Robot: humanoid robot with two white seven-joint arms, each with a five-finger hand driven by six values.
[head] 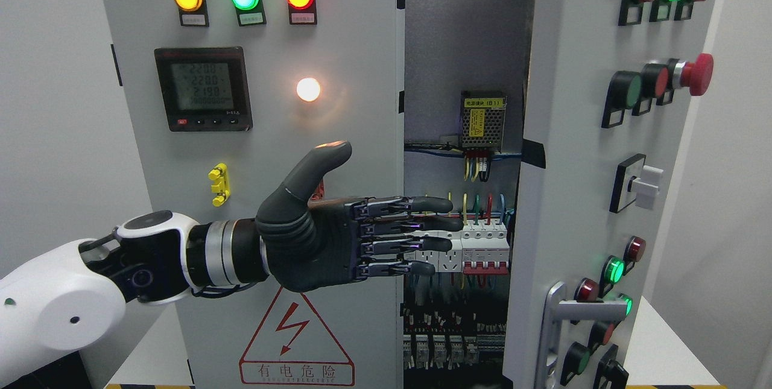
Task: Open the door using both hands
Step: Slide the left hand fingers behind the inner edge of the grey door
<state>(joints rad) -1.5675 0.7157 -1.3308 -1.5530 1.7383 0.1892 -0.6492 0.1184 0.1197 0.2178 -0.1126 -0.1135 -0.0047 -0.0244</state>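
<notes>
bright, even, cool light covers the scene, and focus is sharp throughout. the round white indicator lamp blooms, casting a warm glow on the grey metal left cabinet door. the open cabinet interior darkens toward the bottom.

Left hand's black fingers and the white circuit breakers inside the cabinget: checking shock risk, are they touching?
Cannot tell. In the head view the left hand has its fingers overlapping the white circuit breakers, but depth is not shown.

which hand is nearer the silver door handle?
Left, by default. The left hand is open with fingers extended into the cabinet gap, well left of and slightly above the silver door handle. The right hand is out of view.
</notes>
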